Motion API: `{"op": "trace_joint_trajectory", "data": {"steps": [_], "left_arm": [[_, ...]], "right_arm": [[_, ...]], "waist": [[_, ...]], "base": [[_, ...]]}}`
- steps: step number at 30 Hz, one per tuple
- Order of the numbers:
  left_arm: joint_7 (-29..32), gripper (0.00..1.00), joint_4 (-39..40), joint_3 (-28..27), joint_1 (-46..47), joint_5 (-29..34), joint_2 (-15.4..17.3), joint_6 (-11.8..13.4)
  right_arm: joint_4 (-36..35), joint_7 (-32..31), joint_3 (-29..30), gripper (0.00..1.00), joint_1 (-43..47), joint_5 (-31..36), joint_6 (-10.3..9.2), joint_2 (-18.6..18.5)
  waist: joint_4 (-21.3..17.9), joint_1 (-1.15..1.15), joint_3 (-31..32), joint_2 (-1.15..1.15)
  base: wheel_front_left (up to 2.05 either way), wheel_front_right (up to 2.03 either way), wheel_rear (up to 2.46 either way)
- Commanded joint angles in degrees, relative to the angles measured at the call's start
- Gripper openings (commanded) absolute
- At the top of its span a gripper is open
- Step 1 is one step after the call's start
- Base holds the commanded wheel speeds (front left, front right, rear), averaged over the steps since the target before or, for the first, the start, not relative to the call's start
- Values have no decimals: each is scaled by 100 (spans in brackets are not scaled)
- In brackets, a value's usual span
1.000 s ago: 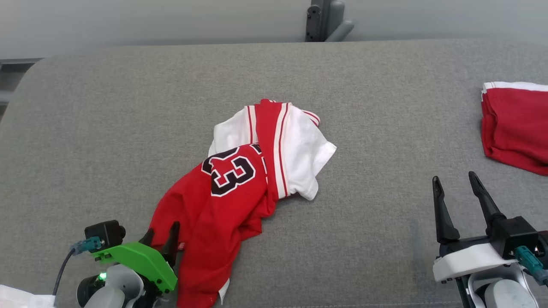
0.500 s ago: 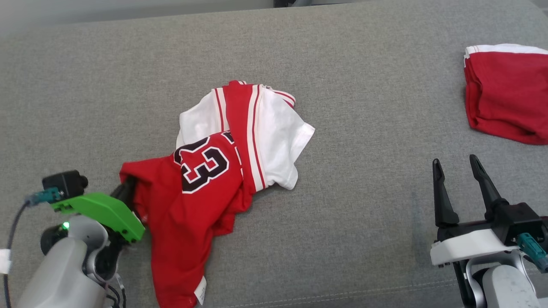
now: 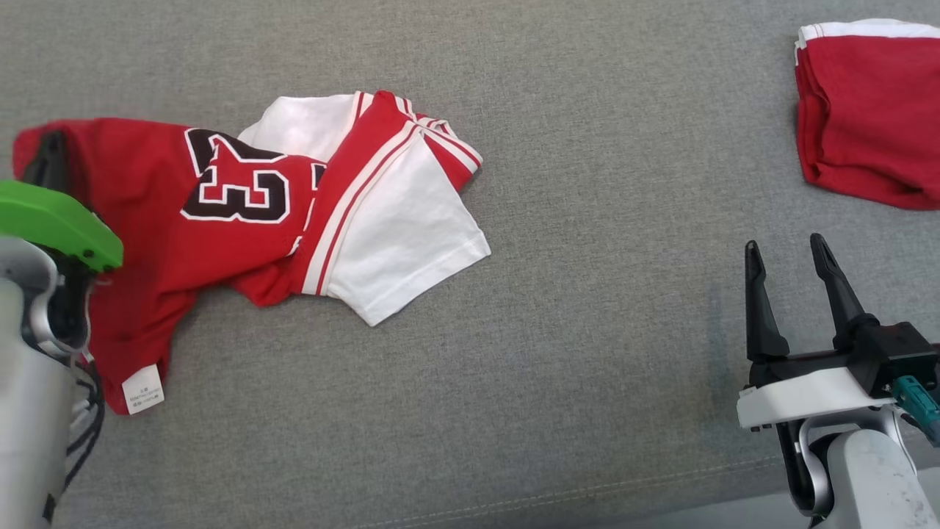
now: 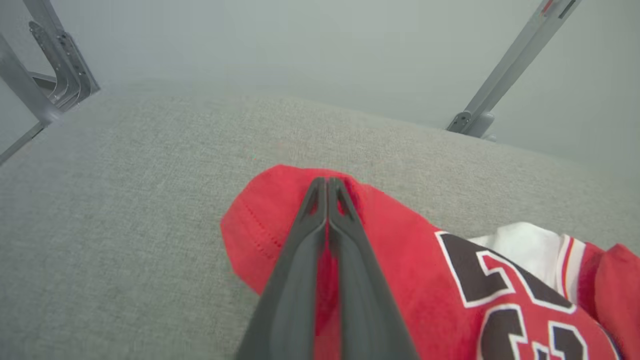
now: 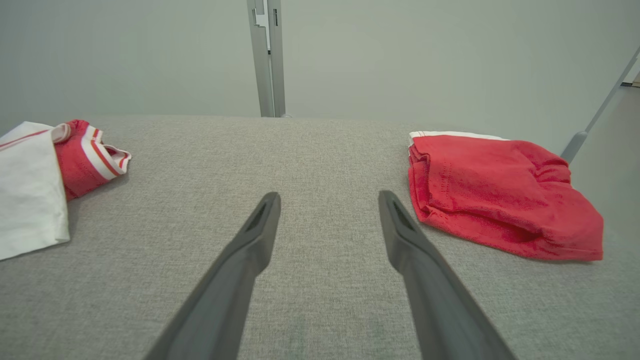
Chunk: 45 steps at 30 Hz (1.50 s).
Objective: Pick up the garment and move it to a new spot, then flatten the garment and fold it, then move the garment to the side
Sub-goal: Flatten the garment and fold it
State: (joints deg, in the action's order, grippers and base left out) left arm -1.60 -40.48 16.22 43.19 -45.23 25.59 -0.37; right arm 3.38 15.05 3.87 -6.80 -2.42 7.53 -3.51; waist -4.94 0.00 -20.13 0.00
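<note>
The garment [image 3: 242, 213], a red and white jersey with a black "23", lies crumpled at the left of the grey cushion [image 3: 558, 353]. Its red hem is stretched out to the left. My left gripper [image 3: 45, 150] is shut on that hem; in the left wrist view the two fingers [image 4: 327, 186] meet with a fold of red cloth [image 4: 400, 250] pinched at their tips. My right gripper [image 3: 784, 250] stands open at the lower right, well apart from the jersey, with nothing between its fingers [image 5: 327, 200]. The jersey's white sleeve [image 5: 30, 185] shows at the left of the right wrist view.
A folded pair of red shorts [image 3: 866, 110] with a white band [image 5: 500, 195] lies at the far right of the cushion, also to the right of my right gripper's fingers. Grey metal frame posts [image 5: 267, 55] stand behind the cushion's back edge.
My left gripper has shut on the jersey's red hem and pulled it out to the left, stretching the cloth. The head camera has tilted down. The right gripper stayed open.
</note>
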Motion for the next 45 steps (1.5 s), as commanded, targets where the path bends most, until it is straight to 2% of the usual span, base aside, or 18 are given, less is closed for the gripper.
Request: {"op": "trace_joint_trajectory", "data": {"steps": [1, 2, 7, 13, 17, 23, 25, 27, 34, 45], "left_arm": [[-61, 49, -53, 45, -37, 133, 10, 8], [-158, 100, -136, 57, -82, 147, -6, 33], [-746, 100, -375, 129, -612, 211, -212, 77], [-1196, 100, -78, 139, -1556, 258, -325, 102], [-1324, 100, 537, 43, -2244, 352, -390, 228], [-1358, 100, 1918, -248, -3467, 776, -620, 503], [-1355, 100, 2136, -314, -3679, 872, -695, 499], [-1356, 100, 2477, -471, -4068, 930, -881, 437], [-1358, 100, 3046, -693, -4941, 1744, -1191, 149], [-1358, 100, 3055, -1328, -5293, 2499, -1659, -294]], "right_arm": [[15, 17, 0, 100, -29, -18, -11, 9], [28, 17, 1, 100, -10, -27, -10, 14], [83, 17, 88, 100, 181, -39, -10, 37], [57, 17, 244, 100, 421, 22, -10, 44], [53, 17, 316, 100, 574, 66, -11, 17], [83, 17, 439, 100, 817, 72, -10, 25], [97, 17, 449, 100, 862, 71, -10, 25], [102, 17, 470, 100, 948, 61, -10, 29], [201, 17, 500, 100, 1209, 29, -10, 46], [372, 17, 337, 100, 1163, -92, -10, 57]], "waist": [[-37, 0, -15, 0], [-36, 0, 7, 0], [79, 0, 281, 0], [408, 0, 764, 0], [624, 0, 1105, 0], [846, 0, 1557, 0], [873, 0, 1635, 0], [913, 0, 1751, 0], [943, 0, 2058, 0], [863, 0, 2156, 0]], "base": [[0, 0, 0], [0, 0, 0], [0, 0, 0], [0, 0, 0], [0, 0, 0], [0, 0, 0], [0, 0, 0], [0, 0, 0], [0, 0, 0], [0, 0, 0]]}}
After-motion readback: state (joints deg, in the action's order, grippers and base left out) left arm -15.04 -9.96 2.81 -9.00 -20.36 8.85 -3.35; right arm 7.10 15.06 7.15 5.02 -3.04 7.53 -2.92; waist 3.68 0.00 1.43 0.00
